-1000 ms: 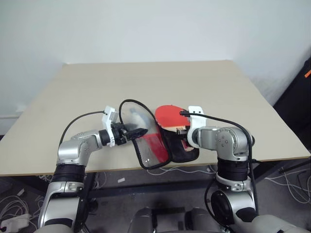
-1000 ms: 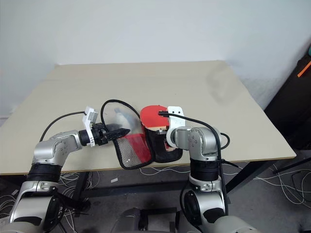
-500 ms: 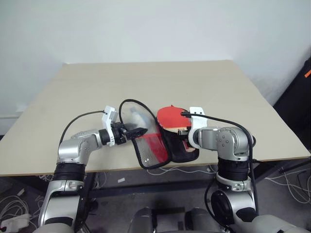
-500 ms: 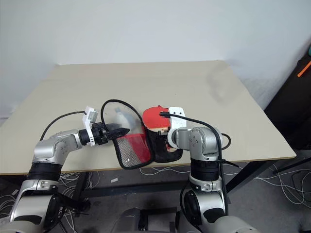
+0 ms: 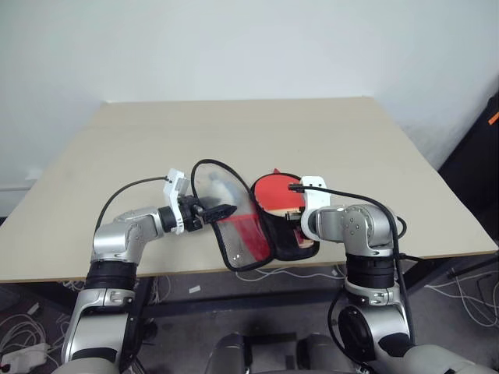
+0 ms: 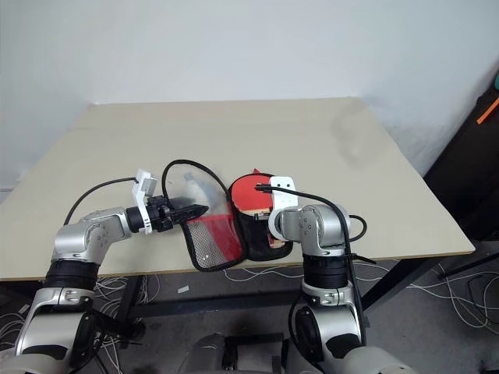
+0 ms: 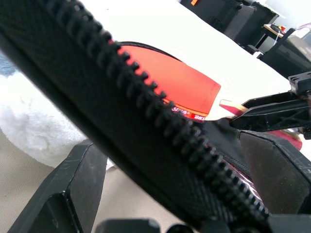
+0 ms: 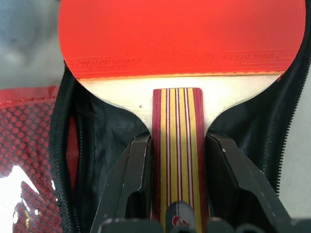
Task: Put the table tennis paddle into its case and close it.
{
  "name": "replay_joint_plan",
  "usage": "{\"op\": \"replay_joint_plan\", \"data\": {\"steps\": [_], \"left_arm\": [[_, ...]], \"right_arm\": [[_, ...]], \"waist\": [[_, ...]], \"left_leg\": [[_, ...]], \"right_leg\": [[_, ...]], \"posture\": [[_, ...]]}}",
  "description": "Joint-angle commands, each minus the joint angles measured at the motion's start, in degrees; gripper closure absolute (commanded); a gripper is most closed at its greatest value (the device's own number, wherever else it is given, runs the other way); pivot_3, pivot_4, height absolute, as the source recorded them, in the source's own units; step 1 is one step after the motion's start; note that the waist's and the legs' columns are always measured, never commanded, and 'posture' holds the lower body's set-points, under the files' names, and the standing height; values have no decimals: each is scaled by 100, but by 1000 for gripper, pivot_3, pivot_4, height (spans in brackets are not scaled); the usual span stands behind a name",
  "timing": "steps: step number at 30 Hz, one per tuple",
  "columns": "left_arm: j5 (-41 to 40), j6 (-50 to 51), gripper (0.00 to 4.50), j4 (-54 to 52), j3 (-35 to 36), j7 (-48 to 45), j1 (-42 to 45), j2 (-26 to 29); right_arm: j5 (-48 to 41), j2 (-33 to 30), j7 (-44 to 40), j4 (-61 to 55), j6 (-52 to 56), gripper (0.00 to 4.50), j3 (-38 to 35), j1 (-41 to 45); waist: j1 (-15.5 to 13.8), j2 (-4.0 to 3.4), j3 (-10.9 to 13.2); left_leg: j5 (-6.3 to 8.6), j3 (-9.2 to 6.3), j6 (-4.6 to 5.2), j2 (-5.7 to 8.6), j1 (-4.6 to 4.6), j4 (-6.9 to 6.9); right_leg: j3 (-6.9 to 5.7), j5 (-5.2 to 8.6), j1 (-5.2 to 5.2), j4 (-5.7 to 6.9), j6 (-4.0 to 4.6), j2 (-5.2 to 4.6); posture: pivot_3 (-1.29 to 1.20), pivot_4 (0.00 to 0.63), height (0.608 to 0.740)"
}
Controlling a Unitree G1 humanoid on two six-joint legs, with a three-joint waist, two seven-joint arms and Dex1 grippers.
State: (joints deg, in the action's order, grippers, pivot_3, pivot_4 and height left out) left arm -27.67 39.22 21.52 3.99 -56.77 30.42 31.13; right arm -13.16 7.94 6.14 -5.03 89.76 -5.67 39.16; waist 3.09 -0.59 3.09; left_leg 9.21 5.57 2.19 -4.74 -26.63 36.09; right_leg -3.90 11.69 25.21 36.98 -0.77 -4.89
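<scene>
Left eye view: the case (image 5: pixel 261 226) lies open near the front edge of the pale table (image 5: pixel 312 132), its clear flap (image 5: pixel 234 226) folded out toward the robot's left. The left gripper (image 5: pixel 221 210) reaches over this flap from the left with the flap's black zip rim between its fingers. Just right of the flap, the table tennis paddle (image 5: pixel 274 192) rests with its red head over the far end of the case's black half. The right gripper (image 5: pixel 295 224) comes down at the near end of that half, its fingertips hidden behind its own wrist.

Right eye view: the same layout shows, with the paddle's red head inside the outline of the case and the right wrist covering the handle.

Left wrist view: the zip rim (image 7: pixel 146 126) of the case crosses between the two black fingers (image 7: pixel 63 194) of the left gripper, which stand wide on either side of it; whether they pinch it cannot be told. Beyond the rim lies the red face of the paddle, and the right gripper's black finger points in beside it.

Right wrist view: the right gripper is clenched on the paddle's striped handle (image 8: pixel 177 160), one finger (image 8: pixel 136 179) against each side. The handle and pale neck lie inside the case, with black lining and zip edge on both sides; the red head extends past them.
</scene>
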Motion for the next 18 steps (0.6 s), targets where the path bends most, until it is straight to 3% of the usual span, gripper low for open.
{"op": "replay_joint_plan", "data": {"steps": [1, 6, 11, 18], "left_arm": [[-1, -74, 0, -120, 106, -27, 152, 80], [-15, -57, 0, -165, 123, -12, 123, 90], [-30, -38, 0, -211, 144, 9, 94, 103], [-57, -20, 0, -258, 170, 25, 53, 128]], "right_arm": [[35, 544, 50, -53, -218, 3270, 7, 244], [27, 539, 39, -14, -301, 3270, 26, 253], [5, 514, 20, 16, -365, 1660, 48, 267], [-75, 487, -58, -30, -431, 1660, 24, 291]], "waist": [[0, 0, 0], [0, 0, 0], [0, 0, 0], [0, 0, 0]], "left_leg": [[0, 0, 0, 0, 0, 0], [0, 0, 0, 0, 0, 1], [-1, 0, 0, 0, 0, 1], [-1, 0, 0, 0, 0, 2]], "right_leg": [[0, 0, 0, 0, 0, 0], [0, -1, 0, 1, 0, 0], [0, -1, 0, 2, -1, 0], [1, -1, 0, 1, -1, 0]], "posture": [[0, 0, 722], [0, 0, 722], [0, 0, 722], [0, 0, 722]]}}
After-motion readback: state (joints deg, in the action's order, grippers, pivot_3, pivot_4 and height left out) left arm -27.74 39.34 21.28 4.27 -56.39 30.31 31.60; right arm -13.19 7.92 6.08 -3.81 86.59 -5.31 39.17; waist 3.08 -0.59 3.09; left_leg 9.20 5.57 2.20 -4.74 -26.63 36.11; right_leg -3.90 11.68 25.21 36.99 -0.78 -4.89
